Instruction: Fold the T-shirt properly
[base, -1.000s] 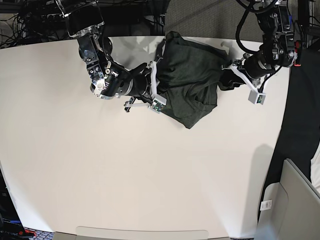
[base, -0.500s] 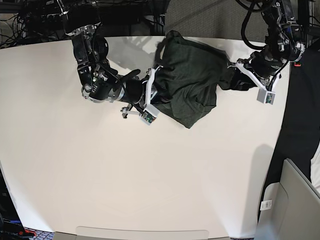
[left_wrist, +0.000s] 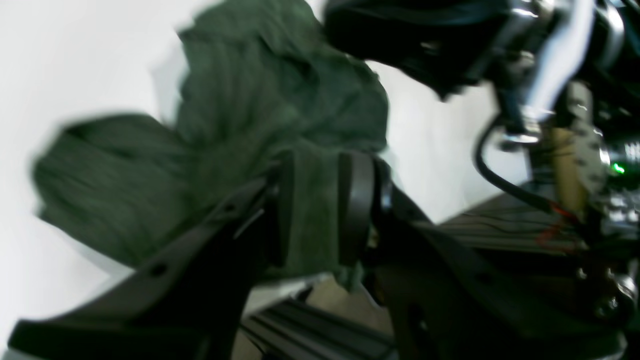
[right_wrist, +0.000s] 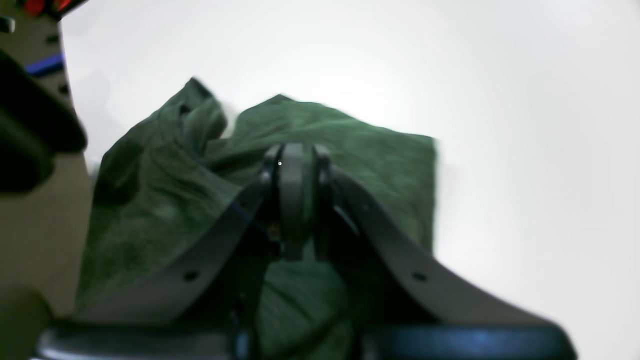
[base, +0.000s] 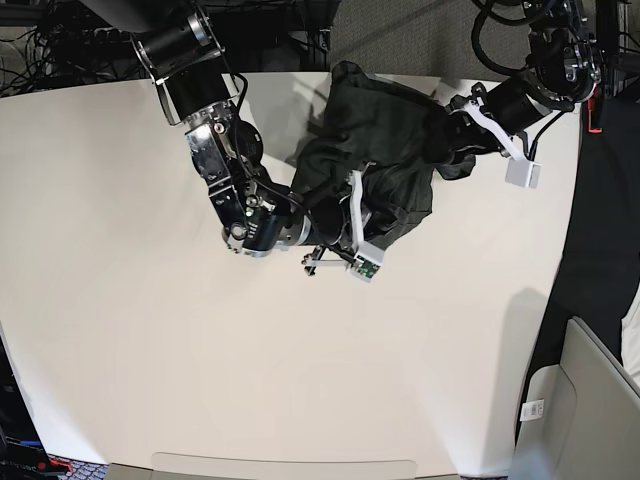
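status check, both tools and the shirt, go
Left tool part shut and empty, above the T-shirt. Right tool shut and empty, above the T-shirt too. Shirt bunched at the table's far edge, unfolded. Nothing else in the way.

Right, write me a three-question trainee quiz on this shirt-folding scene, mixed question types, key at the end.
1. True or false: the shirt lies flat and fully spread on the table.
2. What is the left hand clamped on?
A. nothing
B. a fold of the shirt
C. a cable
3. Fill in: the right hand is ____ above shirt fabric.

Key:
1. False; it is bunched near the table's far edge.
2. A; green cloth sits below its fingers.
3. Shut; its fingers meet with the shirt under them.
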